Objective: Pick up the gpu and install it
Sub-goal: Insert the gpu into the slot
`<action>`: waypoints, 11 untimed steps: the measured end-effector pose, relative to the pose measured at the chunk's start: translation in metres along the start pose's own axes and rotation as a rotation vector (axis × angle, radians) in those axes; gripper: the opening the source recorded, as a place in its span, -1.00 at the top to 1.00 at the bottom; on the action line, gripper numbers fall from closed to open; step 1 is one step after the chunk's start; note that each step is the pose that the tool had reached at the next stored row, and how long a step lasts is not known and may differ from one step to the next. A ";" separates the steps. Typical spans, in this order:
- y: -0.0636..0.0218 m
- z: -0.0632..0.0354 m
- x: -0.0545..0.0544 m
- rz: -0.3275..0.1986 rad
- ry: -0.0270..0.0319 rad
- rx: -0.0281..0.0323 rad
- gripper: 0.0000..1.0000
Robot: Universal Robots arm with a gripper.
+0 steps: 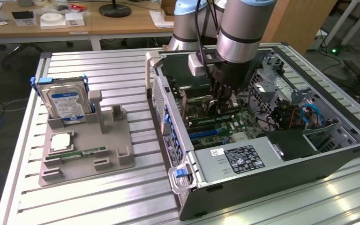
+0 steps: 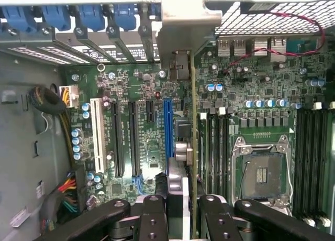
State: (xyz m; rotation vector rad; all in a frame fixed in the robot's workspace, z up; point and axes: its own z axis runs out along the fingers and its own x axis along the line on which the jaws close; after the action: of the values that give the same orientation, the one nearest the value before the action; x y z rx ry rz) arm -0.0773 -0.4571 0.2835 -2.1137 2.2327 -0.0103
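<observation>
My gripper [image 2: 184, 212] is shut on the gpu [image 2: 193, 120], a thin card seen edge-on between the two black fingers [image 2: 152, 217]. Its silvery end bracket [image 2: 186, 29] reaches the case's rear wall, next to the blue slot clips. The card stands on edge over the green motherboard [image 2: 141, 89], just beside the long blue slot [image 2: 168, 126]; whether it touches the board I cannot tell. In the exterior view the arm reaches down into the open computer case [image 1: 186, 154], with the gripper [image 1: 221, 101] low over the motherboard.
On the table at the exterior view's left, a grey holder [image 1: 86, 145] carries a silver hard drive [image 1: 66, 104] and a small green memory stick [image 1: 83, 153]. Inside the case are a CPU socket [image 2: 261, 173], black expansion slots [image 2: 114, 139], cable bundles [image 2: 63, 194] and the power supply [image 1: 243, 159].
</observation>
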 end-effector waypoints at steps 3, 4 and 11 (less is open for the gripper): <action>0.0001 0.0013 0.001 0.000 0.0013 0.0000 0.44; 0.0001 0.0019 0.001 0.000 0.0020 0.0001 0.44; 0.0002 0.0082 0.002 0.001 0.0063 0.0004 0.44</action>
State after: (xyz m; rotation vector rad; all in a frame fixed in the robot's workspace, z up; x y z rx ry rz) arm -0.0772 -0.4591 0.2752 -2.1158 2.2367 -0.0174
